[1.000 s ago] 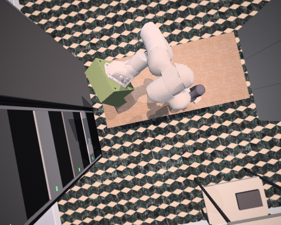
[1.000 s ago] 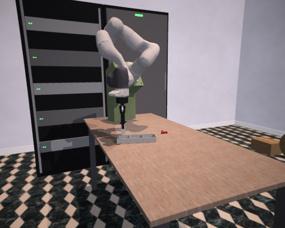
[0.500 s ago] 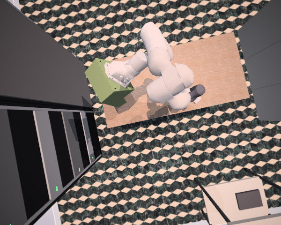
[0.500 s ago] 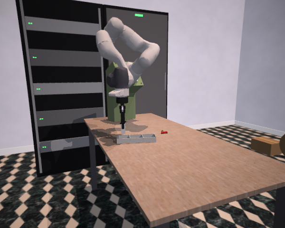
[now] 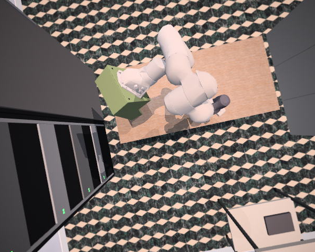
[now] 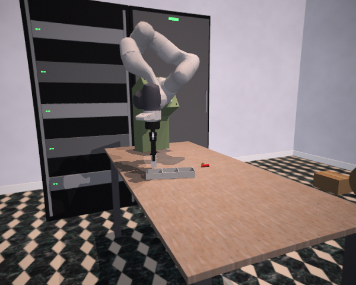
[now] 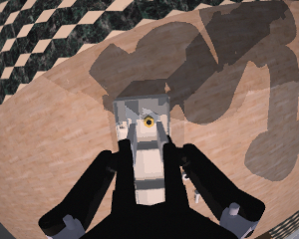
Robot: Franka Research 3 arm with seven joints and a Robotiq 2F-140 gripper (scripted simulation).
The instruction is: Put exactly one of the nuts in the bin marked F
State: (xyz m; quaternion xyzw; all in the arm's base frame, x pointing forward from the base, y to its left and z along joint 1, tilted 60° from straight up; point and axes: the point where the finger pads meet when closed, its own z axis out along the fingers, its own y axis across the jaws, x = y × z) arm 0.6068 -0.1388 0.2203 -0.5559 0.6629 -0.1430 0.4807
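Observation:
A small yellow nut [image 7: 149,121] lies flat in the end compartment of a grey row of three bins [image 6: 170,173]. In the exterior view this is the leftmost compartment [image 6: 153,173]. I cannot read the bins' marks. My gripper [image 7: 146,131] [image 6: 153,164] hangs straight down just above that compartment. Its fingers stand a little apart. The nut shows in the gap below them, touching neither finger. In the overhead view the arm [image 5: 188,89] hides the gripper, the bins and the nut.
A small red thing [image 6: 205,164] lies on the table right of the bins. A green box [image 6: 164,135] [image 5: 119,92] stands behind the gripper at the table's back edge. A dark rack [image 6: 76,107] stands behind the table.

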